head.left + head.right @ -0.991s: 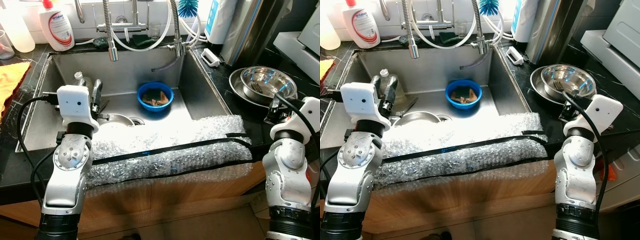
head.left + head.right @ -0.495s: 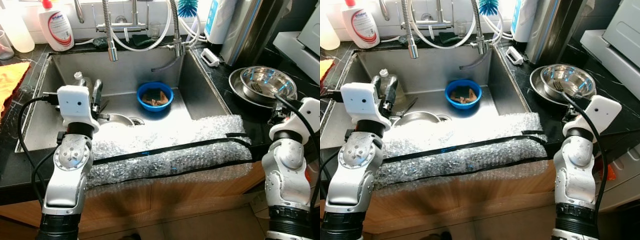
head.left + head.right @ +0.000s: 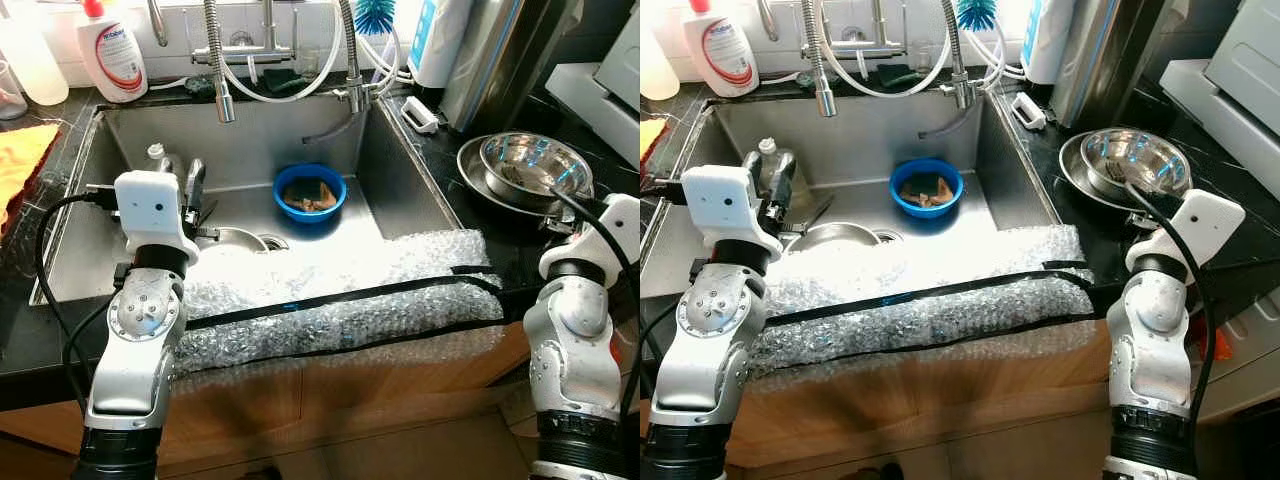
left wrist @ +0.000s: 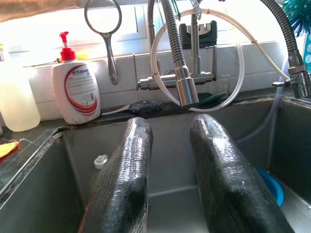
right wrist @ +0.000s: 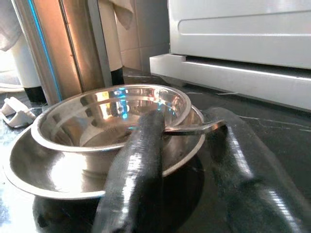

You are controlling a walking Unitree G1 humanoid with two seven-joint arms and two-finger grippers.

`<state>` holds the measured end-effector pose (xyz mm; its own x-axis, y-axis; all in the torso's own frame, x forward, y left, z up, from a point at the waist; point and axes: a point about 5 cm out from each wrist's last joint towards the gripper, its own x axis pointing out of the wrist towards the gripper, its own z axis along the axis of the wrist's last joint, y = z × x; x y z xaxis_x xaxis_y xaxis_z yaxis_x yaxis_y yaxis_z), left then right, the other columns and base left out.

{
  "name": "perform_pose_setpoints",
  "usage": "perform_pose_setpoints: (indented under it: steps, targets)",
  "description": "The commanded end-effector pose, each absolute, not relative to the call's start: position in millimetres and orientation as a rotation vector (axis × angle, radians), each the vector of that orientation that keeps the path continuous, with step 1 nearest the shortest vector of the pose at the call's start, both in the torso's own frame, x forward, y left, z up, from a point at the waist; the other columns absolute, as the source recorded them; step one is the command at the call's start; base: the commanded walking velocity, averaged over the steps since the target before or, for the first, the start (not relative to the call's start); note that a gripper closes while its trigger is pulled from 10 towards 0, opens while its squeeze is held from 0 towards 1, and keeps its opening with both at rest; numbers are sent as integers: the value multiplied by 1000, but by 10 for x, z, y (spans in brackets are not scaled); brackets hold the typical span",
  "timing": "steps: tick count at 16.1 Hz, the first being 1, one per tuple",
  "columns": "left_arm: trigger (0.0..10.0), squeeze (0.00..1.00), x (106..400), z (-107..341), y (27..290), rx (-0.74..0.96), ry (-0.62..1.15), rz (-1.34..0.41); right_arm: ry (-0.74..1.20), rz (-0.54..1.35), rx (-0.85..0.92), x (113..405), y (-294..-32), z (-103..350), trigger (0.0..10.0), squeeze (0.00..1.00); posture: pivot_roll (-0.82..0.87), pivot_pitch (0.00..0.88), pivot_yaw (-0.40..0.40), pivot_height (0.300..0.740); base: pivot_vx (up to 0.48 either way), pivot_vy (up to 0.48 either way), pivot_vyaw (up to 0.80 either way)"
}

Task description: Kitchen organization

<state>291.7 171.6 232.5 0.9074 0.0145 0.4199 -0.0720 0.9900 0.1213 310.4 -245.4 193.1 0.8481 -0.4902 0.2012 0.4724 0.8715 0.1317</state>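
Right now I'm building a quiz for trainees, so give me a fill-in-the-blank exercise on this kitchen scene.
1. The blue bowl sits inside the ____.
2. The steel bowls stand on the counter to the sink's ____.
3. The sink's front edge is padded with ____ wrap.
4. The right pincer points at the ____ bowls, and its fingers are open.

Missing words: sink; right; bubble; steel

bright backlight from window | glare on bubble wrap [image 3: 330,290] | sharp

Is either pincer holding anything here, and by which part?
Nothing is held. Left pincer is open over the sink; right pincer is open beside the steel bowls.
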Motion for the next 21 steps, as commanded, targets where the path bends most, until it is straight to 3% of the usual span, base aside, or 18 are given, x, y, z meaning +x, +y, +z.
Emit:
perform_pose_setpoints:
  steps: [1,15,16,17,21]
  targets:
    - [10000,0,2918,2347,1711,149,-440,43,-262,-503,89,3115,-2452,1992,0,0,64,138,-47,740,0,0,0]
    - [10000,0,2921,2402,1717,152,-464,57,-455,-408,121,3132,-2275,2302,0,0,66,126,-50,740,0,0,0]
    - [10000,0,2919,2408,1721,151,-467,60,-475,-394,104,3131,-2245,2360,3529,0,64,126,-51,740,0,0,0]
    - [10000,0,2917,2413,1722,149,-471,63,-503,-372,89,3127,-2202,2425,10000,0,64,125,-50,740,0,0,0]
    - [10000,0,2906,2460,1771,142,-490,104,-621,-220,156,3095,-1996,2675,10000,0,64,127,-51,740,0,0,0]
